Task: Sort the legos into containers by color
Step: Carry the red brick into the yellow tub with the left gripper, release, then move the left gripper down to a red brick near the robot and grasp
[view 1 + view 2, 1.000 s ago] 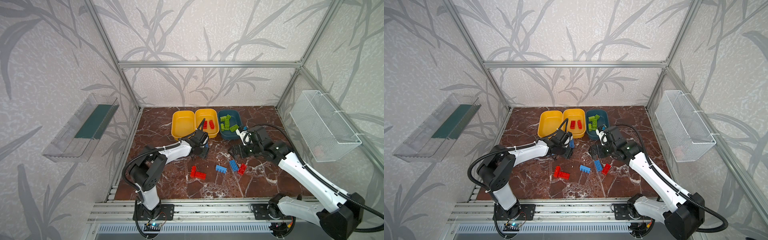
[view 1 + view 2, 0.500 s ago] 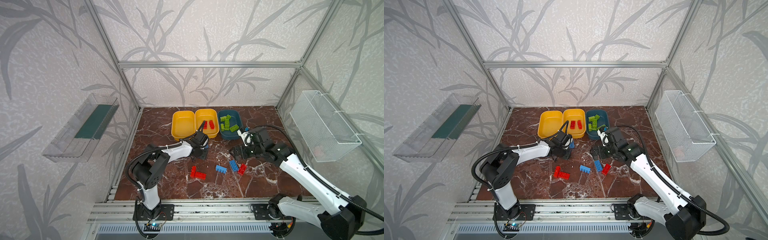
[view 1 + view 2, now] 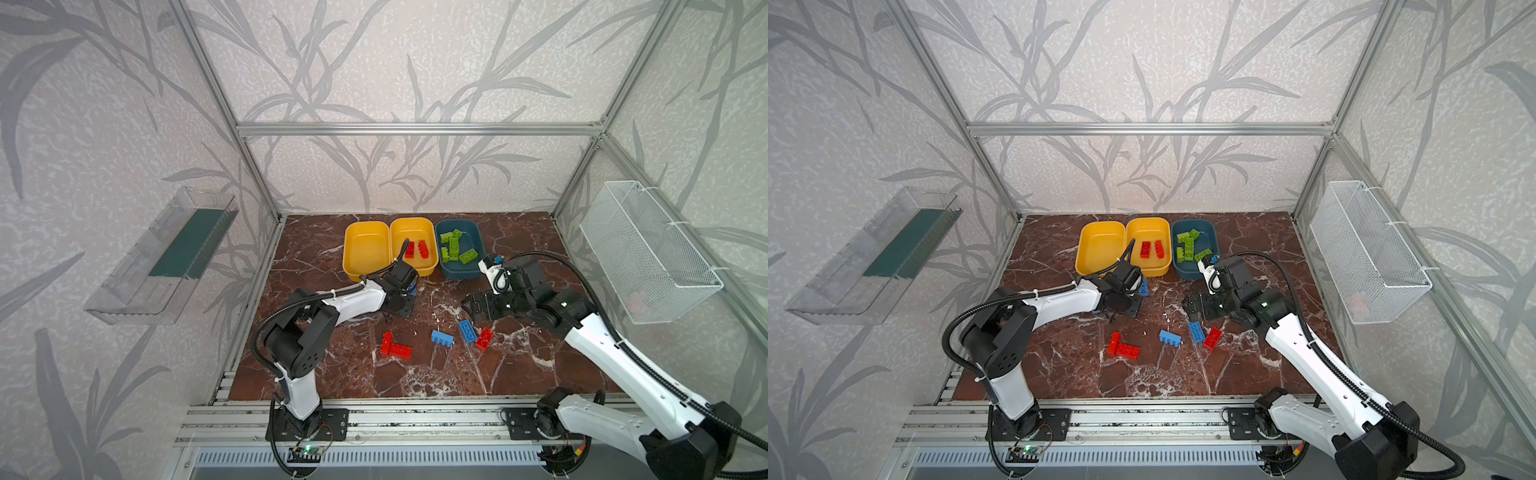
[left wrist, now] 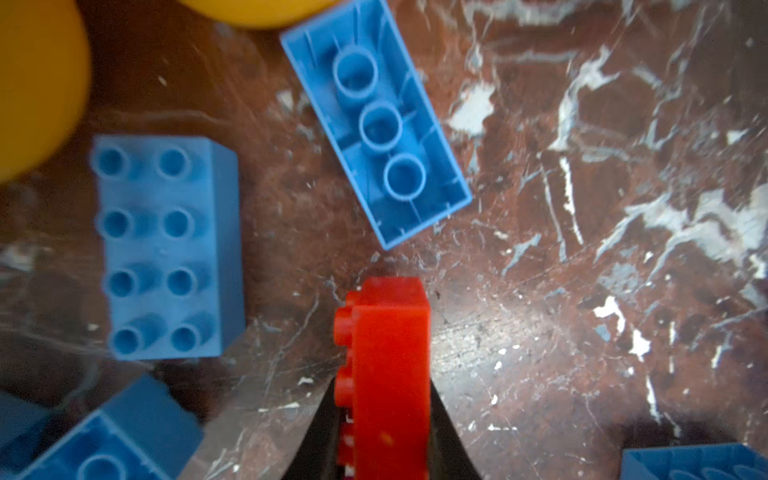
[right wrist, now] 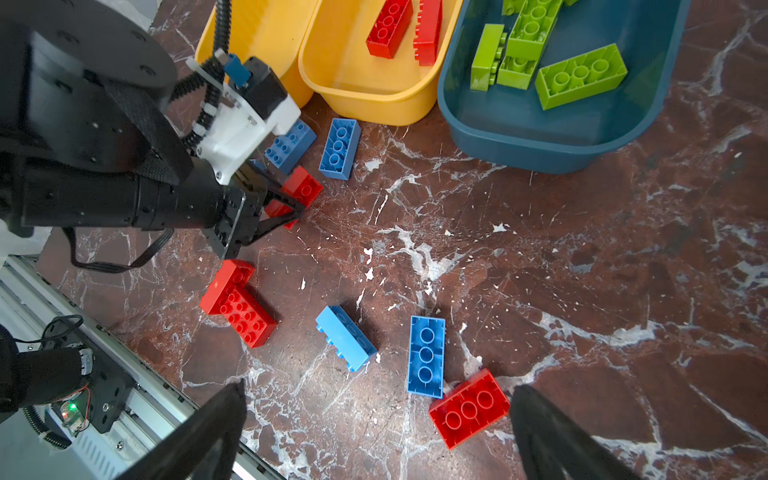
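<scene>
My left gripper (image 4: 383,390) is shut on a red lego (image 4: 388,357) just above the marble floor, in front of the yellow tubs; the right wrist view also shows this gripper (image 5: 291,208). Two blue legos (image 4: 166,245) (image 4: 374,120) lie beside it. The left yellow container (image 3: 365,249) holds nothing, the middle yellow one (image 3: 415,230) holds two red legos (image 3: 417,249), and the teal one (image 3: 473,245) holds several green legos (image 3: 454,245). My right gripper (image 5: 378,415) hangs open over loose red legos (image 5: 468,409) and blue legos (image 5: 426,355).
More loose bricks lie mid-floor: a joined red pair (image 3: 395,347) and a blue one (image 3: 441,337). A clear wall tray (image 3: 166,253) hangs on the left and a white wire basket (image 3: 648,249) on the right. An aluminium rail (image 3: 374,415) runs along the front edge.
The left gripper's jaws have closed onto the red lego. The right arm has hardly moved and stays open.
</scene>
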